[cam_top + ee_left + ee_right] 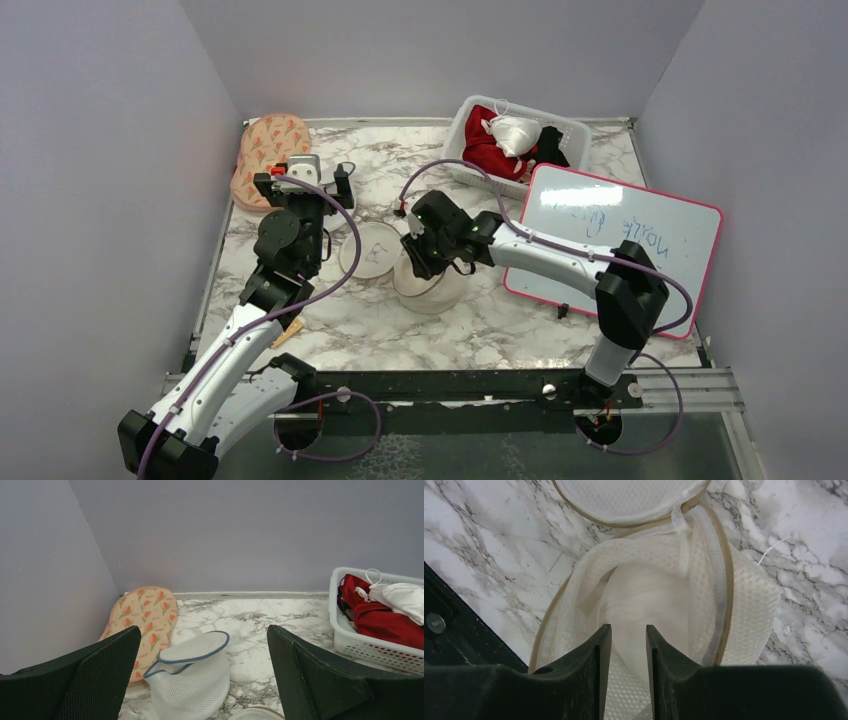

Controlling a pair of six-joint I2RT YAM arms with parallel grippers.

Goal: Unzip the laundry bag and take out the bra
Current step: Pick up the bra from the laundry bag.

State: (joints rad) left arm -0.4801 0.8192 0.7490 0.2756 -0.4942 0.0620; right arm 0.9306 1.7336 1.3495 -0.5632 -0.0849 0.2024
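The cream laundry bag (432,290) stands unzipped on the marble table, its round lid (368,250) flipped open to the left. In the right wrist view the bag's mesh wall (749,600) and tan zip ring a smooth white bra (644,595) lying inside. My right gripper (628,626) reaches down into the opening (425,262). Its jaws stand a narrow gap apart with nothing between them; the white fabric lies below. My left gripper (303,190) hovers wide open to the left of the lid, holding nothing (204,628).
A white-and-grey mesh pouch (192,680) sits in front of the left gripper, beside the orange-patterned pouch (265,150). A white basket (470,125) at the back holds a red garment (485,150) and a white one (515,132). A pink-framed whiteboard (620,235) lies on the right.
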